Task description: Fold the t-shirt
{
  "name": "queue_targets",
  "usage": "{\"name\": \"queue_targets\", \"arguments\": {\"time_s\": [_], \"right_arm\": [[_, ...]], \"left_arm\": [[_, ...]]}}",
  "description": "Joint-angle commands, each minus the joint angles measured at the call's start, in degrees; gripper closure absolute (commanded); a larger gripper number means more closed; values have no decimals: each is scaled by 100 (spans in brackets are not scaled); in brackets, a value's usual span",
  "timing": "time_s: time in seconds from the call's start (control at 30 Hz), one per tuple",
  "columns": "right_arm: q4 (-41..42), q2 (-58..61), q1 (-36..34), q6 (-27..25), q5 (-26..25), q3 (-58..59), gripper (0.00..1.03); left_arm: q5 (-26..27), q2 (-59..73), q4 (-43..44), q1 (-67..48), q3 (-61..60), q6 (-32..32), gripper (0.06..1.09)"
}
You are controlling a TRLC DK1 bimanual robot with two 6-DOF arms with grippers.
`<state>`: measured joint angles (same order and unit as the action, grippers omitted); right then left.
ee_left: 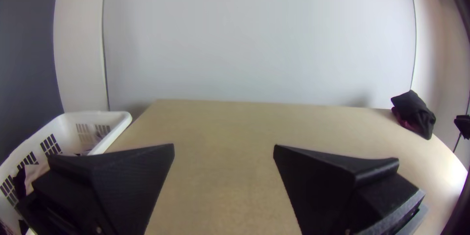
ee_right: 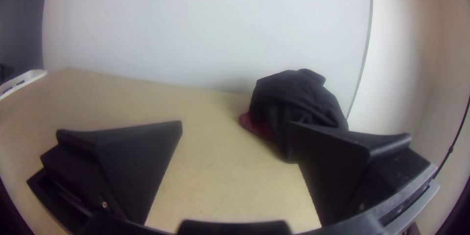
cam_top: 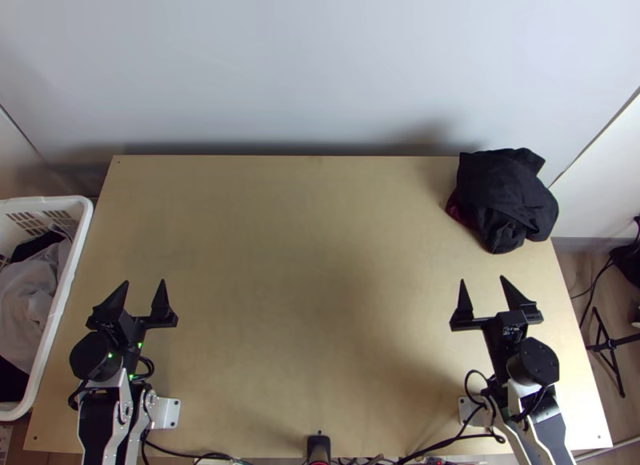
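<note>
Black cloth (cam_top: 506, 194) with a dark red part lies bunched in a heap at the table's far right corner; whether it is one garment I cannot tell. My right gripper (cam_top: 486, 287) is open, on the near side of the heap and apart from it. In the right wrist view, the black cloth (ee_right: 293, 98) is partly behind one finger of the right gripper (ee_right: 236, 129). Over the table's left part, my left gripper (cam_top: 144, 290) stands open and holds nothing. The left wrist view has the left gripper (ee_left: 224, 148) with its fingers wide apart, the cloth (ee_left: 414, 113) far off.
A white basket (cam_top: 68, 305) with grey, white and black cloth in it stands against the table's left side. The wooden table (cam_top: 312, 265) lies bare between the arms. Cables run along its near edge, and a pale wall (cam_top: 312, 65) rises behind it.
</note>
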<state>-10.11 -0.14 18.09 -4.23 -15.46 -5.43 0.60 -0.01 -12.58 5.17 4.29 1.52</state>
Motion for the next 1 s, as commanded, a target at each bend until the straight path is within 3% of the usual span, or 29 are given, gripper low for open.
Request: {"name": "queue_targets", "arguments": {"time_s": [0.0,0.97], "right_arm": [[0,5,2,1,0,-2,4],[0,-3,2,1,0,-2,4]], "left_arm": [[10,1,1,2,1,-2,10],[10,-8,1,-95,1,6,10]]}}
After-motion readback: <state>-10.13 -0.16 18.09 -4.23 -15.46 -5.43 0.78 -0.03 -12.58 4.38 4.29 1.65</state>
